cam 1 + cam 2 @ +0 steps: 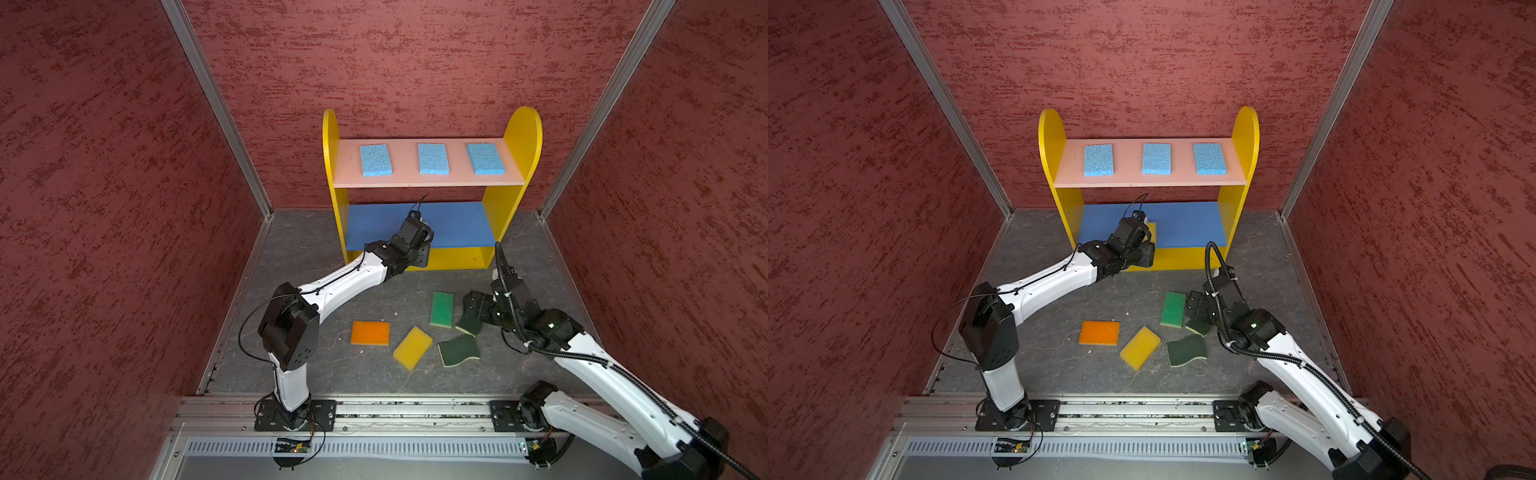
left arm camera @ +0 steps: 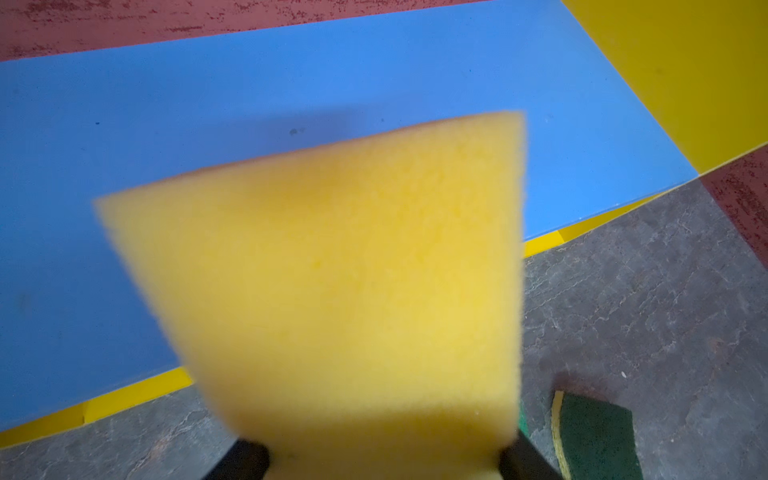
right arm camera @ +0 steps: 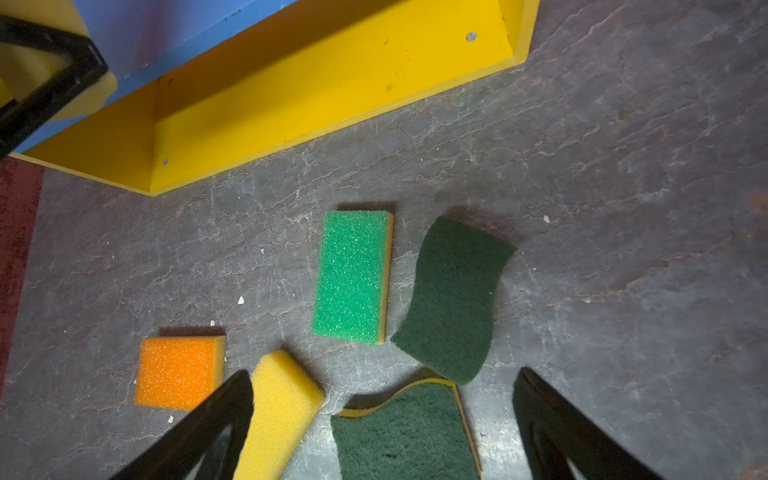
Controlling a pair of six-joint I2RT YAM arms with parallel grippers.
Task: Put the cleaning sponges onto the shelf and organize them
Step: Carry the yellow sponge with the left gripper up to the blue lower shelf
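as the left gripper (image 1: 424, 244) held a plain yellow rectangular foam sponge (image 2: 332, 291) at the small three-level shelf (image 1: 524, 137), five more lay on the floor

while its jaws were closed on the near end of this sponge, narrow enough to press it from both sides, the left gripper kept it over the front edge of the blue middle board (image 1: 457, 224). if the sponge touched the board, i could not tell. on the pink upper board (image 1: 457, 179) three light blue porous rectangular sponges (image 1: 375, 160) (image 1: 433, 158) (image 1: 485, 158) lay flat in one row, apart from each other. the yellow bottom (image 1: 457, 258) of the shelf carried nothing.

the right gripper (image 3: 384, 374) hung low over the grey marbled floor (image 1: 332, 370) with jaws wide and nothing between them. in both top views it covered a part of one of the two dark green wavy-edged sponges with yellow base (image 1: 469, 325); the other one (image 1: 458, 350) lay just beside, nearer to the arm bases. a bright green-topped rectangular sponge (image 1: 441, 308) lay just beside the gripper, on the left arm's side. a second yellow foam sponge (image 1: 412, 347) lay turned at an angle near the dark green pair, and an orange-topped rectangular sponge (image 1: 370, 332) lay next to it, on the left arm's side.
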